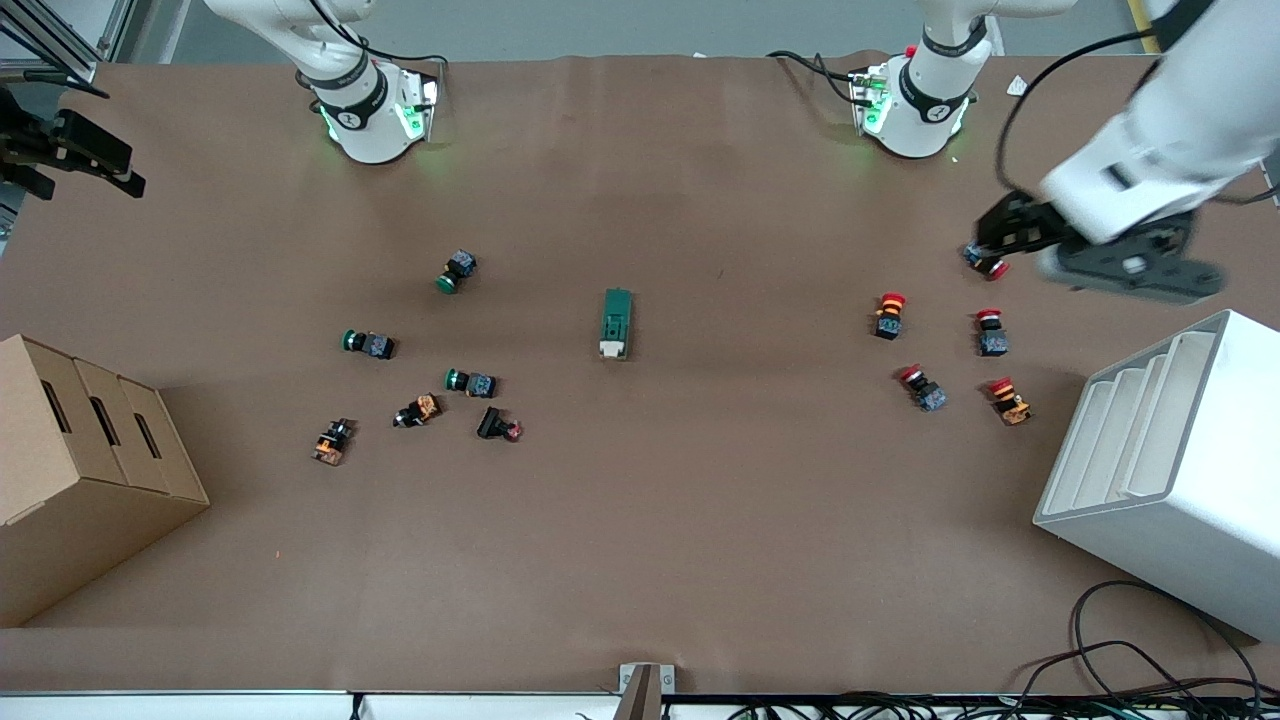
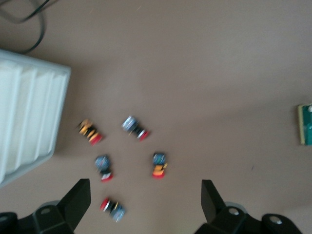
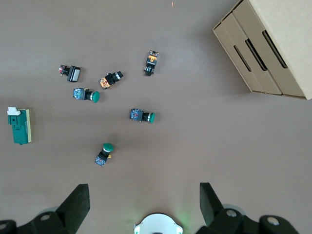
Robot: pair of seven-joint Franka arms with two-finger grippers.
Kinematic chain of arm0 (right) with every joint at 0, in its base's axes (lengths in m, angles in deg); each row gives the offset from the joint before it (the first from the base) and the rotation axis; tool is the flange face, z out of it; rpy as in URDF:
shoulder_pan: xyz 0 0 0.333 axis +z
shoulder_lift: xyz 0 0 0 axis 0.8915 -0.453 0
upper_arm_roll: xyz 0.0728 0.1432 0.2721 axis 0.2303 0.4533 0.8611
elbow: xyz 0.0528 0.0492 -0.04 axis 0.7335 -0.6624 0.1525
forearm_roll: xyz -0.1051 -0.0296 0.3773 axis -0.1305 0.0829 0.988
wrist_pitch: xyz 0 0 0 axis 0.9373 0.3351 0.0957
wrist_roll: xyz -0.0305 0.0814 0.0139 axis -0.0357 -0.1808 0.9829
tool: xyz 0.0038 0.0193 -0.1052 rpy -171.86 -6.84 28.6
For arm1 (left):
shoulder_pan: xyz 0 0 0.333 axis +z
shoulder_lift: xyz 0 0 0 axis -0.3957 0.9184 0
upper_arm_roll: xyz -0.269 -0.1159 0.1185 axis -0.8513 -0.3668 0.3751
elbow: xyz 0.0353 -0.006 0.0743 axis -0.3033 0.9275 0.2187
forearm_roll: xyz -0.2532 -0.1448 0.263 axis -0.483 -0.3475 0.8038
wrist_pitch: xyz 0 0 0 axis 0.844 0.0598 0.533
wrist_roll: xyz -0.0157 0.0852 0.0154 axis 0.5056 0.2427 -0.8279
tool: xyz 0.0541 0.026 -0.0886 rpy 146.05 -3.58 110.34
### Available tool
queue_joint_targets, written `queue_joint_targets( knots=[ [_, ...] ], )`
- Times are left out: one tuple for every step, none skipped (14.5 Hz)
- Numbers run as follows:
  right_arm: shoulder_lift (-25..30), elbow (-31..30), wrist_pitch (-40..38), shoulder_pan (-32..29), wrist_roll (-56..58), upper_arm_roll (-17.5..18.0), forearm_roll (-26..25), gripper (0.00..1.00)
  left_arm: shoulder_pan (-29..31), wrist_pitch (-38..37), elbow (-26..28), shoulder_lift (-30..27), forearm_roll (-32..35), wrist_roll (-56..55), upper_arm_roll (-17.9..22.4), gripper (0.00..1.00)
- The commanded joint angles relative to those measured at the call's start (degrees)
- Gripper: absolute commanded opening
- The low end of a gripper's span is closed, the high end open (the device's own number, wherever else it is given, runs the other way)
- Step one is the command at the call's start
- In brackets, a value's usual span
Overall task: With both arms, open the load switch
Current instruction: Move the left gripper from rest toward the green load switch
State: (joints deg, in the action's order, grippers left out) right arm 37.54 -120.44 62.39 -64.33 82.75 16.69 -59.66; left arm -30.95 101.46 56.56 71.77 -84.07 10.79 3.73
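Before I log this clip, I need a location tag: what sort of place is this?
Probably a robotics lab bench set up for sorting or assembly: two robot arm bases bolted to a brown-covered table, scattered push-buttons, a load switch, and a white rack.

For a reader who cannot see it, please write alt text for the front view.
A dark green load switch lies untouched mid-table, green push-buttons scattered toward the right arm's end and red ones toward the left arm's. The left gripper hangs open above the red group; the right gripper is at the far left edge of the frame.
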Motion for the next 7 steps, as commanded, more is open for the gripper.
queue_joint_targets(
  knots=[
    [-0.91,0.27,-0.29,0.30,-0.94,-0.11,0.82,1.00,-1.15,7.20,3.90,0.77,0.12,-5.43,-4.39,1.00],
    [-1.61,0.36,-0.46,0.21,-1.11,-0.11,0.82,1.00,-2.11,9.75,6.27,0.86,0.38,-9.47,-6.24,1.00],
    [-1.53,0.36,-0.46,0.21,-0.76,-0.11,0.82,1.00,-3.51,13.43,8.82,0.95,0.99,-14.12,-7.82,1.00],
    [-1.44,0.53,-0.46,0.21,-0.67,-0.02,0.73,1.00,-5.01,16.42,10.85,1.47,1.08,-17.73,-8.62,1.00],
    [-1.44,0.62,-0.38,0.12,-0.59,-0.11,0.73,1.00,-6.76,19.06,12.43,2.17,1.61,-20.55,-8.72,1.00],
    [-1.53,0.71,0.06,-0.14,-0.50,-0.29,0.99,1.00,-9.39,21.61,14.01,2.88,3.35,-24.24,-8.72,1.00],
    [-1.96,0.71,0.93,-0.32,-0.41,-0.37,0.91,1.00,-11.85,23.12,14.55,4.10,6.15,-28.45,-8.81,1.00]
  ],
)
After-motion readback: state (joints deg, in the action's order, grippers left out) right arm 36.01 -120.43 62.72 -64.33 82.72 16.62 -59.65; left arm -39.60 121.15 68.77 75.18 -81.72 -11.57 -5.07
